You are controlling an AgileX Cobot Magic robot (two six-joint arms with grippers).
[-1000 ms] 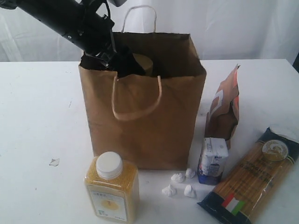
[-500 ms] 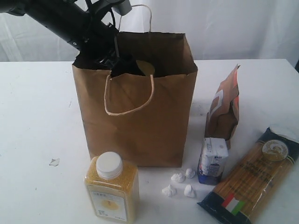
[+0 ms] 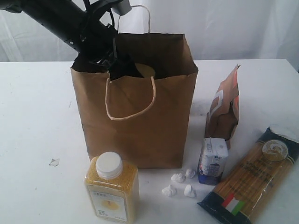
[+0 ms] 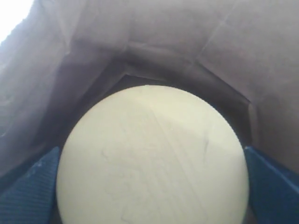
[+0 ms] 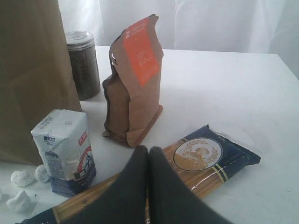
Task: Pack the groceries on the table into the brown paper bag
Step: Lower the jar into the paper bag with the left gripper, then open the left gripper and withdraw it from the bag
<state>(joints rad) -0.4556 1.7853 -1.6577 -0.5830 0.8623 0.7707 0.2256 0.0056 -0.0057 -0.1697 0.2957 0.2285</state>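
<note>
The brown paper bag (image 3: 140,126) stands upright mid-table. My left gripper (image 3: 122,65) reaches into its mouth, and its blue fingers (image 4: 28,186) sit against both sides of the jar's gold lid (image 4: 154,154), which also shows at the bag's mouth (image 3: 147,70). In front of the bag stands the yellow-grain bottle (image 3: 112,191). To its right are the brown-orange pouch (image 3: 224,109), the white-blue carton (image 3: 212,161) and the spaghetti packet (image 3: 252,179). My right gripper (image 5: 148,151) hovers shut over the spaghetti packet (image 5: 201,156), out of the exterior view. A silver-topped can (image 5: 83,63) stands behind the bag.
Several small white crumpled lumps (image 3: 180,184) lie between the bag and the carton. A paper scrap (image 3: 54,162) lies on the white table (image 3: 37,116) at the left. A white curtain hangs behind the table.
The bag has slid a little to the left with my left arm in its mouth, and its front handle has swung. The items outside the bag have not moved.
</note>
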